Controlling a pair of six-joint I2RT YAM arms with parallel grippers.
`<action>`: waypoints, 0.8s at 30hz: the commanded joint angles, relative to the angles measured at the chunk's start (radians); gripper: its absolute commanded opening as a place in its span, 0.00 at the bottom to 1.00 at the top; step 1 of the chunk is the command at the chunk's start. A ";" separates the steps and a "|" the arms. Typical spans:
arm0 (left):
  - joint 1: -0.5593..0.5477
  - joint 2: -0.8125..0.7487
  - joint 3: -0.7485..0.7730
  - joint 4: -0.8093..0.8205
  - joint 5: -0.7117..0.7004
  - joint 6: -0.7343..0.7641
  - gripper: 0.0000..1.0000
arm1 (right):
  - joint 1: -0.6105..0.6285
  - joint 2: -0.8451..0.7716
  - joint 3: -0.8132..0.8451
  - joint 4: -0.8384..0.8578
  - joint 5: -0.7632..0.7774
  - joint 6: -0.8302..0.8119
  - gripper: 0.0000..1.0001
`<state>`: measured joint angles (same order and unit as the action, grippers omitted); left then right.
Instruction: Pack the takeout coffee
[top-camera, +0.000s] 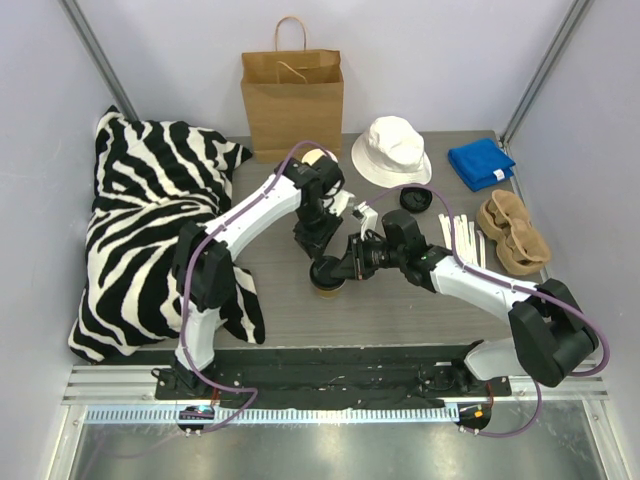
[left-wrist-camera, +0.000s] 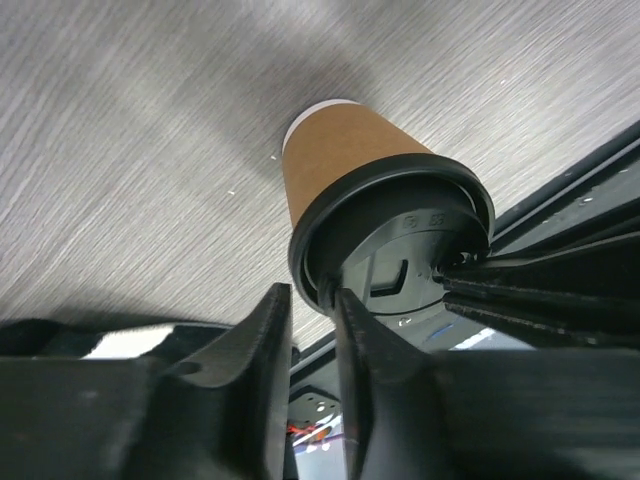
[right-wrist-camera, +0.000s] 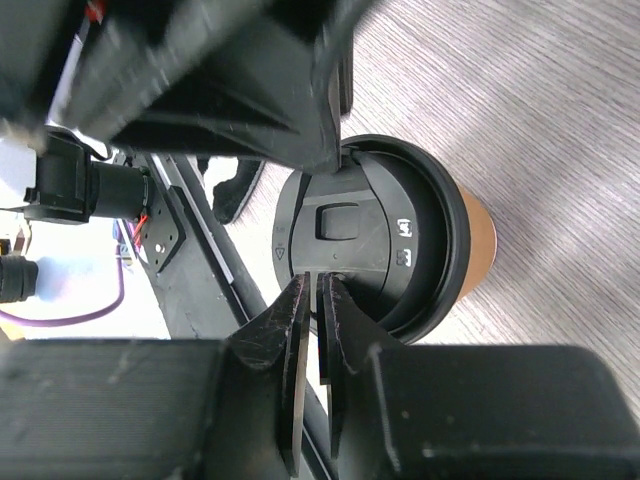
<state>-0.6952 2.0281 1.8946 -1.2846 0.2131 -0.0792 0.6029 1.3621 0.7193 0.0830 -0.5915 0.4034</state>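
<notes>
The takeout coffee (top-camera: 327, 288), a kraft-brown paper cup (left-wrist-camera: 345, 150) with a black lid (right-wrist-camera: 370, 235), stands upright on the grey table, mid-front. My left gripper (left-wrist-camera: 312, 297) reaches it from behind. Its fingers stand a little apart, with the lid's rim at their tips and a gap showing beside it. My right gripper (right-wrist-camera: 318, 280) comes in from the right, and its fingers (right-wrist-camera: 296, 310) are pinched on the lid's near rim. From above, the left gripper (top-camera: 320, 250) and the right gripper (top-camera: 346, 268) meet over the cup and hide part of it.
A brown paper bag (top-camera: 292, 100) stands at the back. Right of it lie a white bucket hat (top-camera: 392, 150) and a blue cloth (top-camera: 482, 163). A pulp cup carrier (top-camera: 512, 232), white sticks (top-camera: 462, 238) and a loose black lid (top-camera: 414, 199) are at the right. A zebra pillow (top-camera: 150, 230) fills the left.
</notes>
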 joint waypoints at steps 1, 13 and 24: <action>0.051 -0.098 0.002 0.056 0.081 -0.011 0.35 | 0.006 0.032 -0.023 -0.054 0.038 -0.046 0.17; 0.307 -0.396 -0.406 0.546 0.569 -0.263 0.80 | 0.012 0.055 0.057 -0.077 0.001 -0.032 0.16; 0.310 -0.572 -0.664 0.901 0.598 -0.404 0.84 | 0.015 0.040 0.170 -0.140 -0.067 0.014 0.22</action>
<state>-0.3885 1.5280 1.2903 -0.6083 0.7536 -0.3958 0.6106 1.4082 0.8173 -0.0364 -0.6205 0.3973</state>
